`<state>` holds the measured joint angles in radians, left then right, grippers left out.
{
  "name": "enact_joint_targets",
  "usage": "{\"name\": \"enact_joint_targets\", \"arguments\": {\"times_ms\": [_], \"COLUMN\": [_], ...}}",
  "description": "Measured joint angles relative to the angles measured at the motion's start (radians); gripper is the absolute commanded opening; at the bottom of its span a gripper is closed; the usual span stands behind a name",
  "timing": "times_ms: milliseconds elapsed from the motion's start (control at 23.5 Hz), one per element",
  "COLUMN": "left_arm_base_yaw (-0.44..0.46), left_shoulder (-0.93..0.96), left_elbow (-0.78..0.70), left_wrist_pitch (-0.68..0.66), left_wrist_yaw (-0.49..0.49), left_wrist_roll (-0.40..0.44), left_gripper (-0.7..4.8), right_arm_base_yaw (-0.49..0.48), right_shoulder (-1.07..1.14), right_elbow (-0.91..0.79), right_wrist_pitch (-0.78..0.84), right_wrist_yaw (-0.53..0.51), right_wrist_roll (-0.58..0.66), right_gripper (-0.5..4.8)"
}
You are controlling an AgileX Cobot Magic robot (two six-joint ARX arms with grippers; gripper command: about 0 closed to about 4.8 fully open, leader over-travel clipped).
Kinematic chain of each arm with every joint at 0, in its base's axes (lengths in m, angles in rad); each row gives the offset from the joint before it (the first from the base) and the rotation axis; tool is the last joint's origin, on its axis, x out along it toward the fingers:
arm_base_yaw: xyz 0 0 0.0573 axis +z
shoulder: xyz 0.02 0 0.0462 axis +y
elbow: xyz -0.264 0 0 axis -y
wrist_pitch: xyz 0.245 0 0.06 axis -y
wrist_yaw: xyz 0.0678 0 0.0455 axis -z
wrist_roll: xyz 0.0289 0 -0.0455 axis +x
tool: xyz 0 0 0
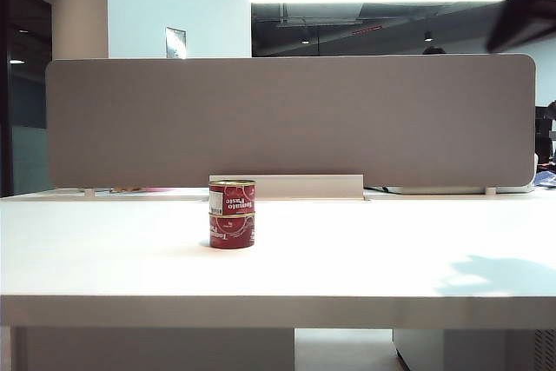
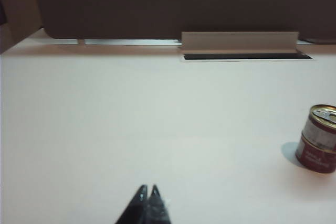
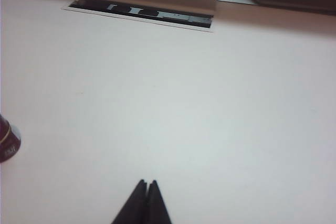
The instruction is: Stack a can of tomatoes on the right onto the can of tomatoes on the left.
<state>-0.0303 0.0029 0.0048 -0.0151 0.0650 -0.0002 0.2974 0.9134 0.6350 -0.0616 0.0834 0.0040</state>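
Jaws of both grippers closed w/ tips together, holding nothing: left gripper (image 2: pixel 148 192) hangs over bare white bench (image 1: pixel 365 258), well apart from the cans at the edge of its wrist view; right gripper (image 3: pixel 146 186) likewise over empty surface, touching nothing. Two short round tomato cans, red labels w/ metal rims, stand stacked near bench center: top can (image 1: pixel 232 196) sits upright on bottom can (image 1: pixel 232 230), edges about flush. Bench top smooth, matte, pale. Behind the stack, one long cable slot (image 3: pixel 139 13) w/ a raised flat lid (image 1: pixel 304 186), then one grey fabric-look divider panel (image 1: pixel 287 119) w/ rounded corners.
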Motion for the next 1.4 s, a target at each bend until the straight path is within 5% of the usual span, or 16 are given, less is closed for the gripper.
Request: {"name": "enact_joint_targets", "arguments": {"times_ms": [851,1149,1405], "left_arm_base_yaw": [0.000,0.000,0.000], "left_shoulder": [0.000,0.000,0.000], "left_elbow": [0.000,0.000,0.000], "left_wrist_pitch": [0.019,0.019,0.018], "left_wrist_yaw": [-0.006,-0.006,-0.006], "left_wrist_roll": [0.000,0.000,0.000], "left_gripper": [-0.06,-0.06,-0.06], "right_arm_base_yaw": [-0.003,-0.017,-0.156], "right_shoulder": [-0.660,-0.748,-0.791], "right_elbow": [-0.391,-0.423,-0.469], "right_wrist_pitch": [-0.068,-0.150,-0.164], "right_wrist_yaw": [0.161,0.158,0.032], "right_wrist_roll": [0.119,0.147,0.154], "right_gripper": [-0.05,-0.05,-0.05]}}
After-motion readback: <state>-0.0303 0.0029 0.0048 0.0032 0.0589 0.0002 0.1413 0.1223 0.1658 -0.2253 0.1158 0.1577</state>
